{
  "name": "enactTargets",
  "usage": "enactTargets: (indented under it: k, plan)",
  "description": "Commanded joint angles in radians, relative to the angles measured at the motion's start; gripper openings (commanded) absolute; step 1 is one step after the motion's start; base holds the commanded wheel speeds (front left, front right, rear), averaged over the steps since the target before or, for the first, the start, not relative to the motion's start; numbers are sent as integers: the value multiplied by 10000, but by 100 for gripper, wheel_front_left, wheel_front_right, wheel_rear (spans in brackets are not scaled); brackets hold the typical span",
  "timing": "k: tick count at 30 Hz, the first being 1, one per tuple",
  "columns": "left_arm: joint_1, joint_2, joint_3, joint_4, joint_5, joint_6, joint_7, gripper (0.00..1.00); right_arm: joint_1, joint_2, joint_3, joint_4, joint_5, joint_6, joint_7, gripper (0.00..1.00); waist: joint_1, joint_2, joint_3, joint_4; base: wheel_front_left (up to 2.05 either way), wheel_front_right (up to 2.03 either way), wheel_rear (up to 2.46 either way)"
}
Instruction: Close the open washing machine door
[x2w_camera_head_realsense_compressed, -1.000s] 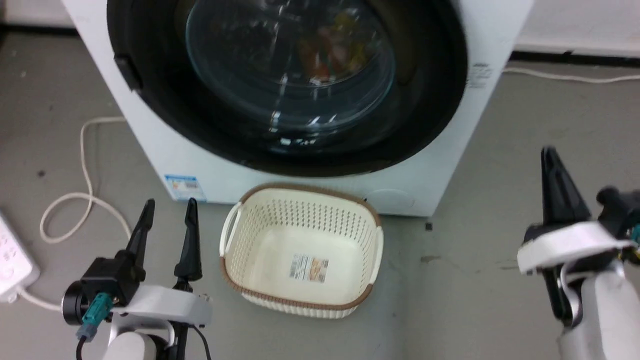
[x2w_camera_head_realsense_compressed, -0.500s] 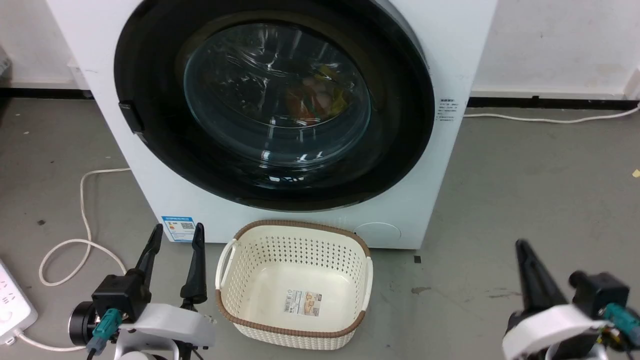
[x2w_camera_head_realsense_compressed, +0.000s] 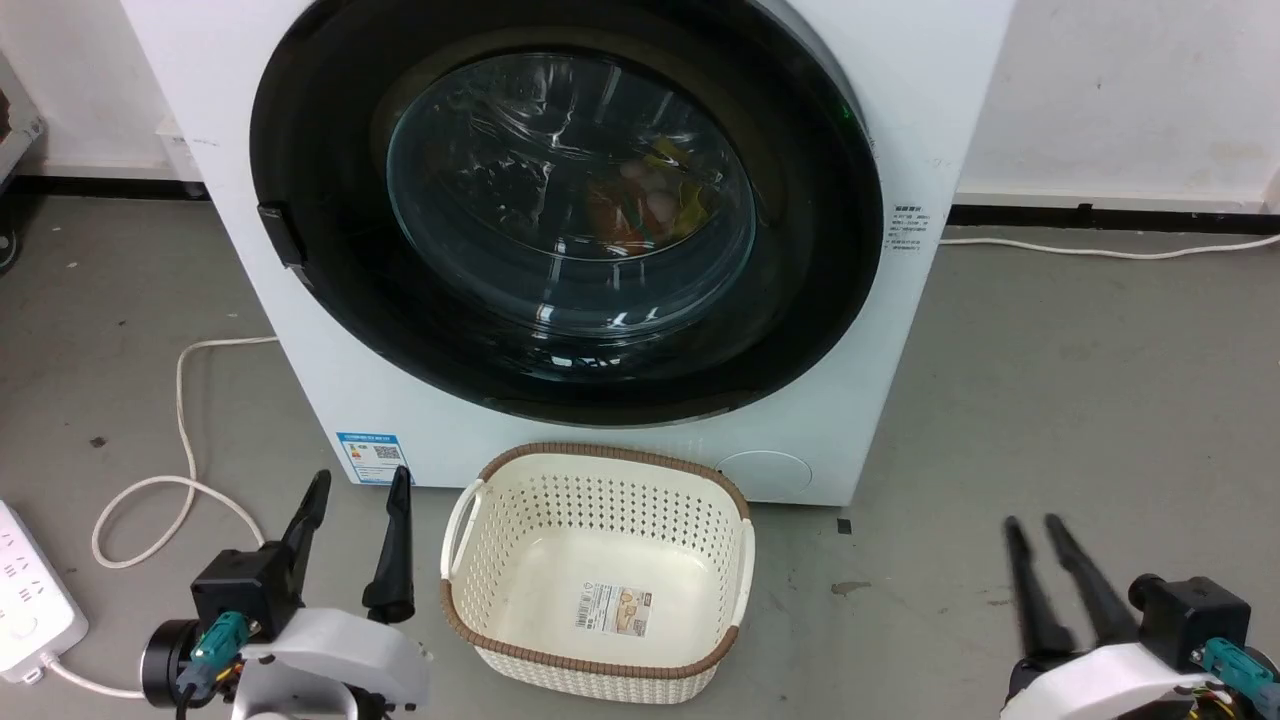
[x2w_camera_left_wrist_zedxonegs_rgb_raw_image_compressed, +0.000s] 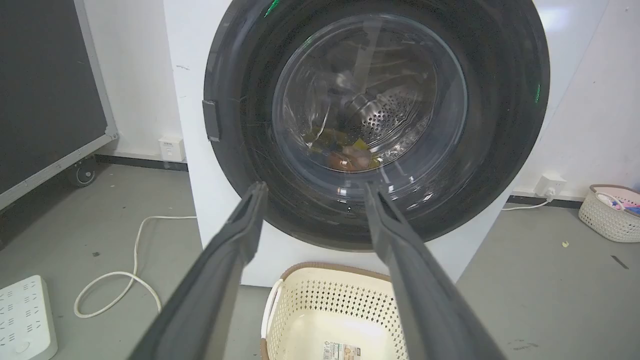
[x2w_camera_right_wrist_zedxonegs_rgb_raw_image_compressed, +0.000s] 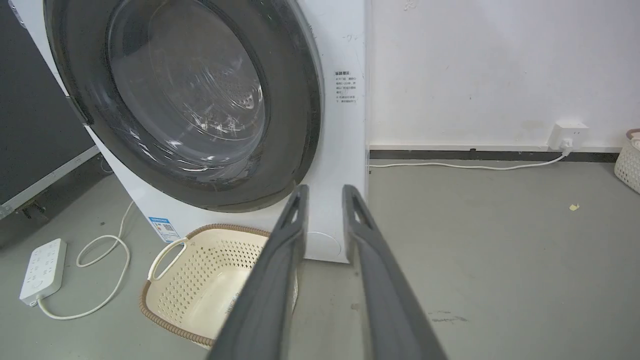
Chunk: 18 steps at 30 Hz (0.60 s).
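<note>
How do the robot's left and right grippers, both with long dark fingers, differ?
The left gripper has its fingers wide apart; the right gripper leaves a narrow gap. The left gripper sits beside the cream perforated basket; the right gripper over grey floor. Both are empty, pointing toward the white washing machine.

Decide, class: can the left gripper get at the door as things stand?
Probably yes. The left gripper, open, points at the door with nothing between them; the basket sits off to its right, below that line.
</note>
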Motion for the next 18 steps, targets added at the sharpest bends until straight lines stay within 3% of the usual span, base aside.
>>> enactTargets:
  k: [1, 18]
  plan:
    - [135, 40, -7, -20, -33, 31, 6, 100, 113, 24, 20, -55, -3, -7, 9, 100, -1, 0, 2, 0, 0, 0, 0]
    - [87, 58, -50, 7, -315, 134, 287, 100, -33, 24, 87, -78, 18, -7, -4, 100, -1, 0, 31, 0, 0, 0, 0]
